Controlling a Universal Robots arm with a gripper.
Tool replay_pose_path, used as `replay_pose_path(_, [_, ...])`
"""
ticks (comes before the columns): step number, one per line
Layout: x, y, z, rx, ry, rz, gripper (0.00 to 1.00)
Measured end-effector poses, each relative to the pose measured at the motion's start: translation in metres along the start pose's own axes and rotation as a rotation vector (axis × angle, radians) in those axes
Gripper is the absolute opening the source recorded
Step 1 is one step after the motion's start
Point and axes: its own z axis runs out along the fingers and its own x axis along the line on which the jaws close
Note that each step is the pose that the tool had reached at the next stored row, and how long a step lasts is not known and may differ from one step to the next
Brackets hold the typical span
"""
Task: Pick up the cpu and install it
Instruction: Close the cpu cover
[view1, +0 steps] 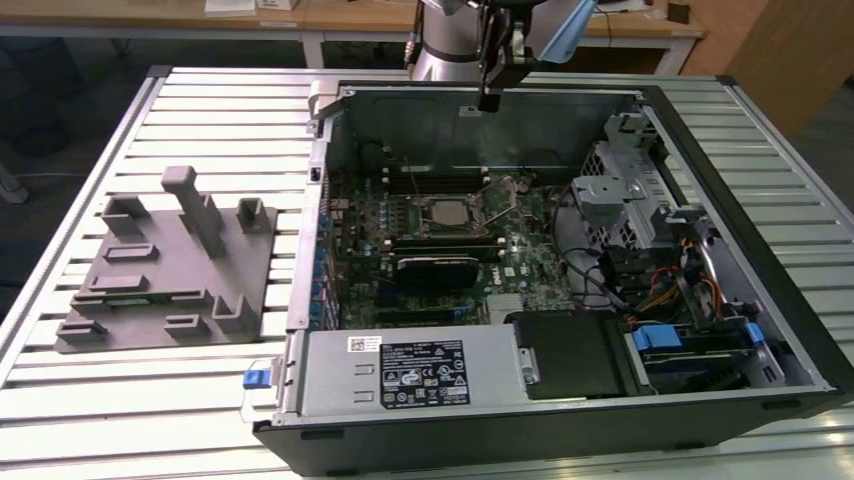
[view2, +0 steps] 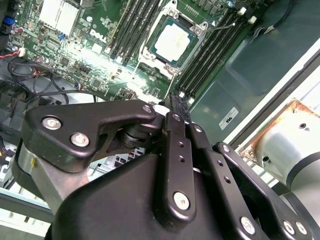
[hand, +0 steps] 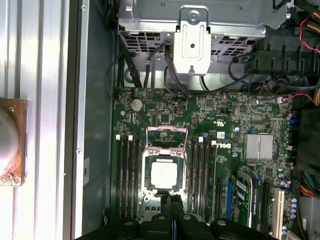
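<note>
Silvery and square, one cpu sits in its socket inside the computer case. It is lower than the one claw and a bit toward the exterior view's left. In the second wrist view, the claw is pinched closed on nothing, with the cpu past its tips. In the first wrist view, the cpu lies flat, near the claw.

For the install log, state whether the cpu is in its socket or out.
In: the cpu lies flat inside the socket frame, clear of the gripper.
</note>
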Motion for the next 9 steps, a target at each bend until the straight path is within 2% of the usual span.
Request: replay_pose_path(9, [-0.0001,0.0028,0.0008,0.0000,0.0000,0.000,0.11])
